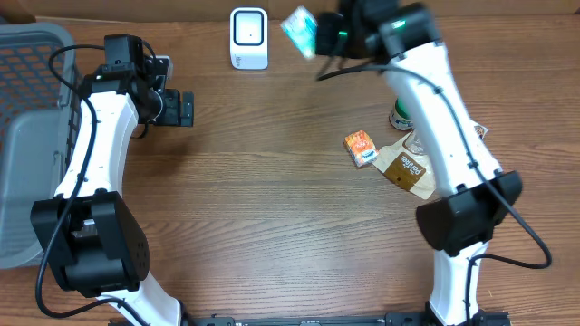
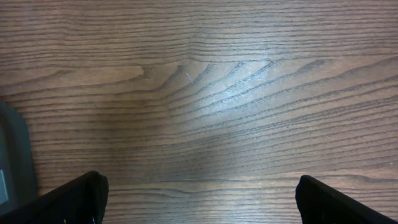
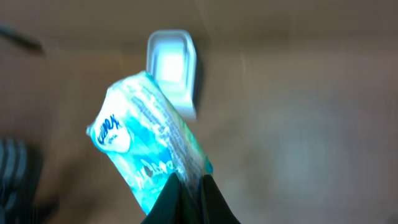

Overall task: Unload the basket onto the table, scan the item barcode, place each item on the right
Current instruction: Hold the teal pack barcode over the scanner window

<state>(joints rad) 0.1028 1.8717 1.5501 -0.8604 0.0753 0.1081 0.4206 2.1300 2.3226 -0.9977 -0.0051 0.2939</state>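
Observation:
My right gripper (image 1: 319, 36) is shut on a teal and white tissue pack (image 1: 299, 32), holding it in the air at the table's far edge, just right of the white barcode scanner (image 1: 248, 38). In the right wrist view the tissue pack (image 3: 146, 137) rises from my pinched fingertips (image 3: 189, 182) with the scanner (image 3: 173, 68) behind it; the picture is blurred. My left gripper (image 1: 186, 109) stands open over bare wood at the far left, its two fingers (image 2: 74, 199) wide apart with nothing between them.
A grey basket (image 1: 23, 136) stands at the left edge. An orange packet (image 1: 360, 148), a brown pouch (image 1: 406, 169) and a small green and white jar (image 1: 401, 115) lie right of centre, beside the right arm.

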